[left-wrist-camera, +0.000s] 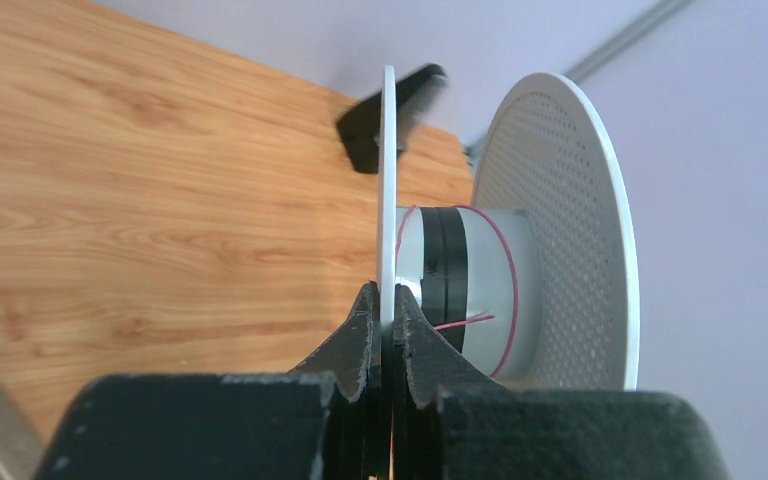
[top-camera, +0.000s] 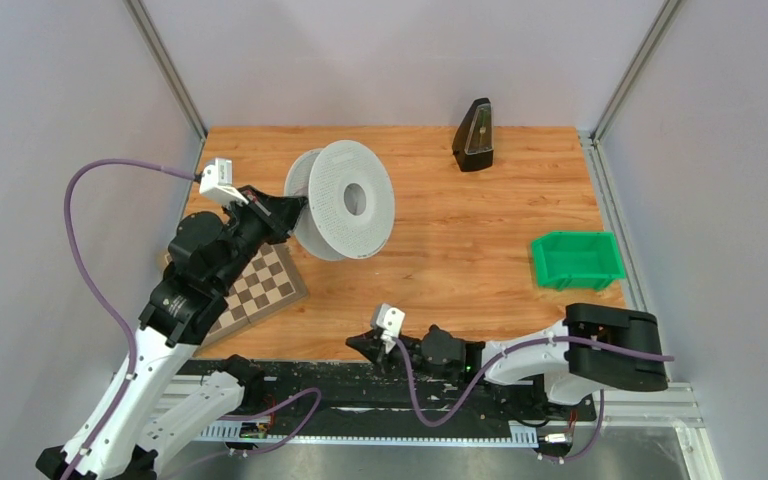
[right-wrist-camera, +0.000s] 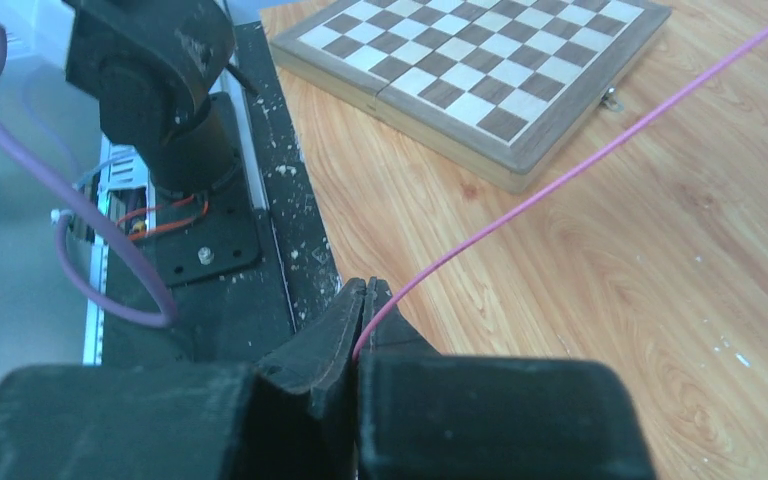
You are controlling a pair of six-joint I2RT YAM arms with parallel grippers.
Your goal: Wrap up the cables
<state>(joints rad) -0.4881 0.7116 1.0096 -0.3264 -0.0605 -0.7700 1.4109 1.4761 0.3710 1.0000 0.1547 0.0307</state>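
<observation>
R gripper (right-wrist-camera: 365, 290) sits low at near edge of table (right-wrist-camera: 610, 300), jaws pinched tight on thin pink cable (right-wrist-camera: 580, 165). Cable runs straight & taut from the fingertips, passing chessboard (right-wrist-camera: 480, 60) corner. Farther back, L gripper (left-wrist-camera: 385, 300) is clamped on one flange rim of white spool (left-wrist-camera: 560, 230), which is held up well above the table. A couple of pink loops w/ a loose end go round the hub, beside a black band.

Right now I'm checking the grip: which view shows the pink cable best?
Right wrist: the pink cable runs from the shut right gripper. Left wrist shows only loops on the spool hub; top view hardly shows it.
</observation>
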